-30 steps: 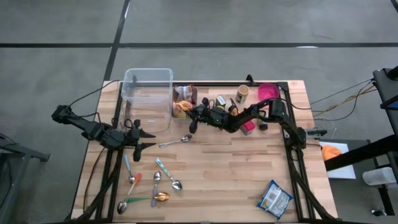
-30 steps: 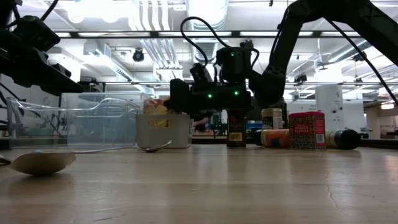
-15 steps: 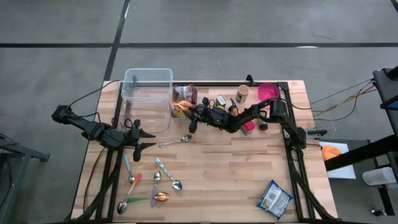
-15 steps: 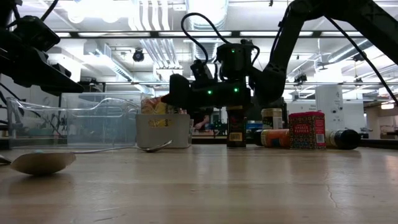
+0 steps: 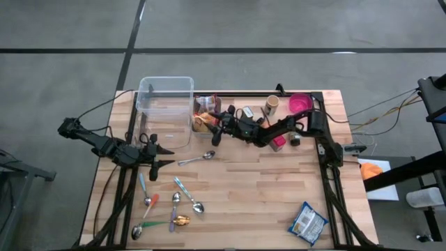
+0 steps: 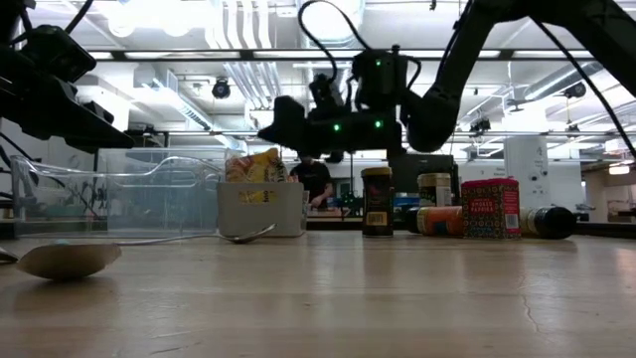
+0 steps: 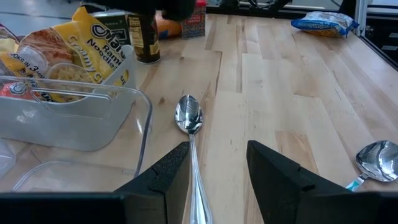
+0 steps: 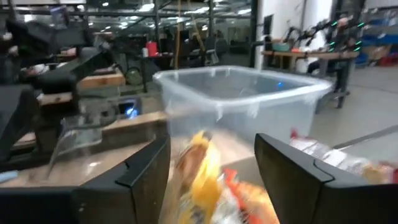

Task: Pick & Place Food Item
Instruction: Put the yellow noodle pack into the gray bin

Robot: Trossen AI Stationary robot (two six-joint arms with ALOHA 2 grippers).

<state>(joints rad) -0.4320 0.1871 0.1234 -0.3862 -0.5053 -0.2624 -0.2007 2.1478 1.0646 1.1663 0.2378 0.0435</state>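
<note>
Your right gripper (image 5: 216, 123) hung above the small white bin (image 6: 260, 208) at the far side of the table (image 5: 265, 188), just beside the big clear container (image 5: 165, 104). Its fingers (image 8: 146, 171) were spread apart, and nothing was between them. The yellow noodle packet (image 6: 254, 165) stood in that bin among other packets, its top above the rim. In the low view the gripper was clearly higher than the packet and did not touch it. So I judge that you were at the release step of the placing: the food item was already in the bin and the hand had let go.

Your left gripper (image 7: 214, 168) waited low over the table at the left side. Its fingers were a little apart and held nothing; a spoon (image 7: 189, 118) lay on the wood just in front of them.

For the next move, I think you needed to draw the right arm up and back, away from the bin. The jars (image 6: 376, 201) stood near behind it, so the elbow could knock them. After that, the blue snack bag (image 5: 307, 222) at the near right corner looked like a possible next item.
</note>
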